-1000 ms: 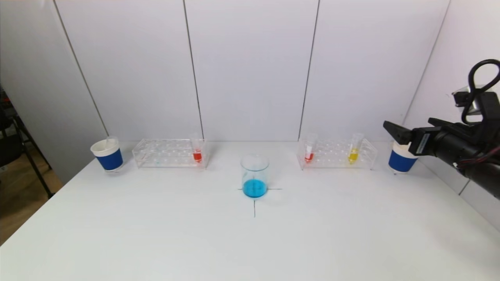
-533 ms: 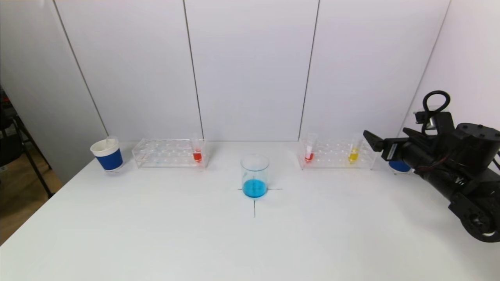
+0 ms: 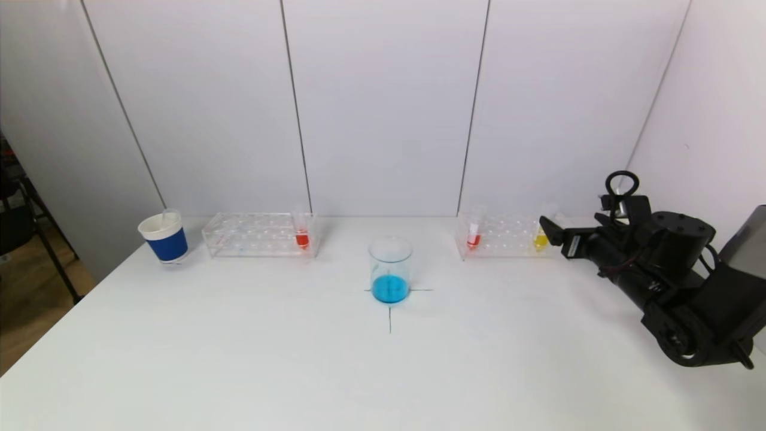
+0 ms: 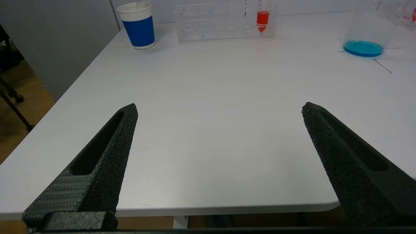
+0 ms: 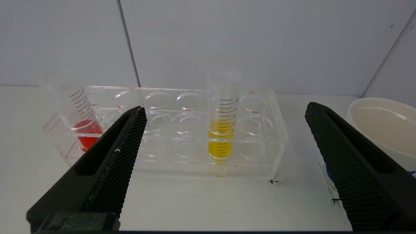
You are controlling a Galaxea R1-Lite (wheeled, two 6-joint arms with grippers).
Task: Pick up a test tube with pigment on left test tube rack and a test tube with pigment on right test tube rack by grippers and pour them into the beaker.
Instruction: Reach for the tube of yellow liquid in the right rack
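The glass beaker (image 3: 390, 269) holds blue liquid at the table's middle. The left test tube rack (image 3: 251, 234) carries one tube of red pigment (image 3: 302, 234) at its right end. In the right rack (image 3: 505, 236) stand a red-pigment tube (image 3: 473, 235) and a yellow-pigment tube (image 3: 541, 237). My right gripper (image 3: 552, 232) hovers open just in front of that rack's right end. In the right wrist view the yellow tube (image 5: 221, 130) stands a little ahead, between the spread fingers of the gripper (image 5: 226, 109). My left gripper (image 4: 219, 109) is open over the table's near left edge, holding nothing.
A blue-banded paper cup (image 3: 164, 238) stands left of the left rack. Another white cup (image 5: 380, 125) sits right of the right rack, hidden behind my right arm in the head view. A black cross (image 3: 390, 311) marks the beaker's spot. Wall panels close the back.
My right arm has come down and moved left, from above the right cup to the right rack's end by the yellow tube. It now hides that cup.
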